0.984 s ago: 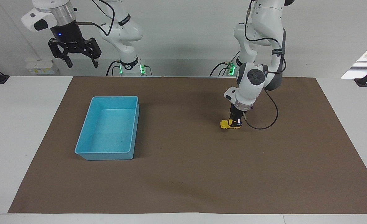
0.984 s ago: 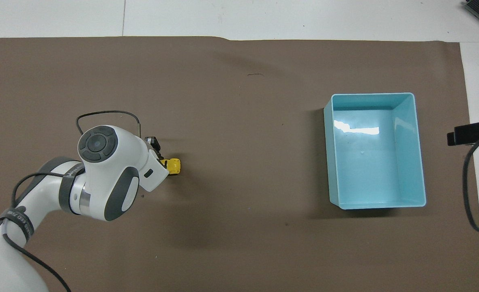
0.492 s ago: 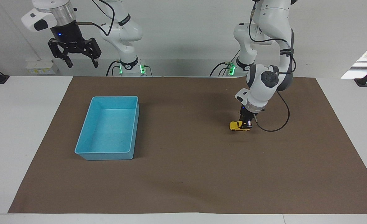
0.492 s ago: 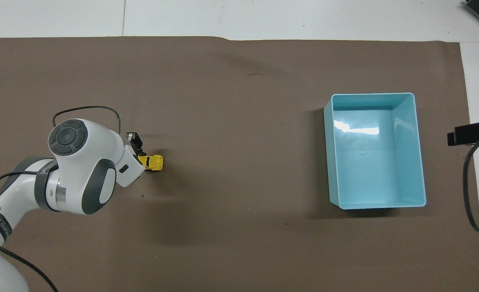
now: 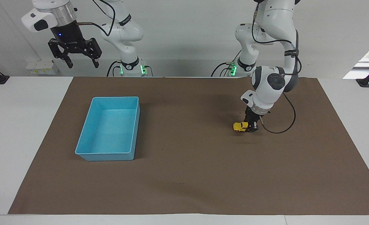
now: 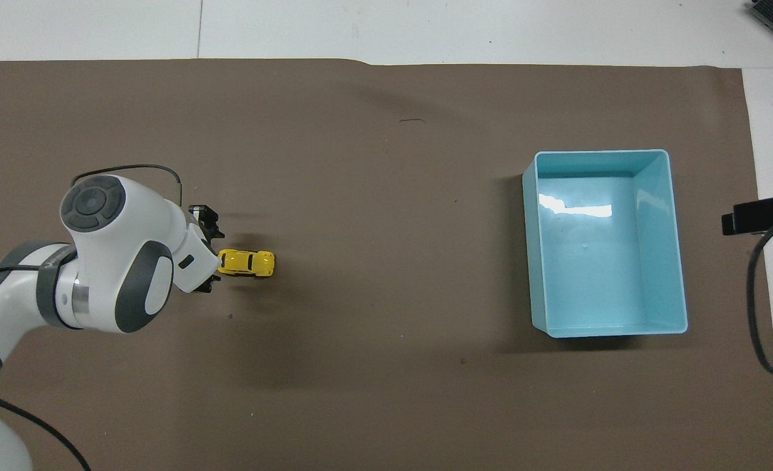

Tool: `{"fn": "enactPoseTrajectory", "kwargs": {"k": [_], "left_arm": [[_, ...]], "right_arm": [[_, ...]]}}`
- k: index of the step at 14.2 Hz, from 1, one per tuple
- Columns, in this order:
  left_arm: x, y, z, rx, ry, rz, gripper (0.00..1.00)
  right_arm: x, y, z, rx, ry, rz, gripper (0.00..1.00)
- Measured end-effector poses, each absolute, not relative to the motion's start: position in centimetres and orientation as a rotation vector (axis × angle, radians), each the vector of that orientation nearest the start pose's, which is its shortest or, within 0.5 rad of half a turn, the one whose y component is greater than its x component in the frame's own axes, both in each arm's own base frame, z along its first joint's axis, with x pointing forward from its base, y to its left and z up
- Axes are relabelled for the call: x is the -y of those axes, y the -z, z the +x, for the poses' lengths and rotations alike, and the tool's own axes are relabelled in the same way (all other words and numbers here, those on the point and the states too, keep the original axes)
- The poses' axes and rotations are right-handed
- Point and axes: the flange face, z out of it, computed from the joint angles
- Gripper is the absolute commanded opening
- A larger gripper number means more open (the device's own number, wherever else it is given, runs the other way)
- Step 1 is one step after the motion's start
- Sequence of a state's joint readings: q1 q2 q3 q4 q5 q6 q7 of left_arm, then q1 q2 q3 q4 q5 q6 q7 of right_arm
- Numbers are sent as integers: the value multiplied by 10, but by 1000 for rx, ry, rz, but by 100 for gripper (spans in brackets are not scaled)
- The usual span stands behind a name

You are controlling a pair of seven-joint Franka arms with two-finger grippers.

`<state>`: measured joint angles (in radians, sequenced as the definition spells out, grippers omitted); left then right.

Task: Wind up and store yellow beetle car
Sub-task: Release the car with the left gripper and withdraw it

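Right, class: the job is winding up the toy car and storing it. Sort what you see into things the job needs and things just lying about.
Needed:
- tiny yellow beetle-shaped toy car
- light blue plastic bin
- left gripper, at the car's rear

Lying about:
- brown paper mat
- right gripper, waiting aloft

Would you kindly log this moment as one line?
left hand: low at rear of yellow beetle car | car: on brown mat | right hand: open, raised, waiting | blue bin: empty

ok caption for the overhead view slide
Left gripper at the rear of the yellow beetle car on the brown mat; light blue bin empty.
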<state>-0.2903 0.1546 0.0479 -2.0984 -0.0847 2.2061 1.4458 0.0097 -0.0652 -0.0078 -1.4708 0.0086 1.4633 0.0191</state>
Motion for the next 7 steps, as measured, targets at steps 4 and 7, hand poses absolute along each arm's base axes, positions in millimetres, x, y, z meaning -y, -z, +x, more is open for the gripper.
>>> {"fn": "enactPoseTrajectory", "kwargs": {"k": [4, 7], "left_arm": [[113, -420, 566, -2133, 81, -2353, 100], [83, -454, 576, -1876, 97, -2432, 100]], "right_arm": [[-2, -696, 521, -25, 89, -3131, 100], [1, -696, 521, -35, 88, -3131, 100]]}}
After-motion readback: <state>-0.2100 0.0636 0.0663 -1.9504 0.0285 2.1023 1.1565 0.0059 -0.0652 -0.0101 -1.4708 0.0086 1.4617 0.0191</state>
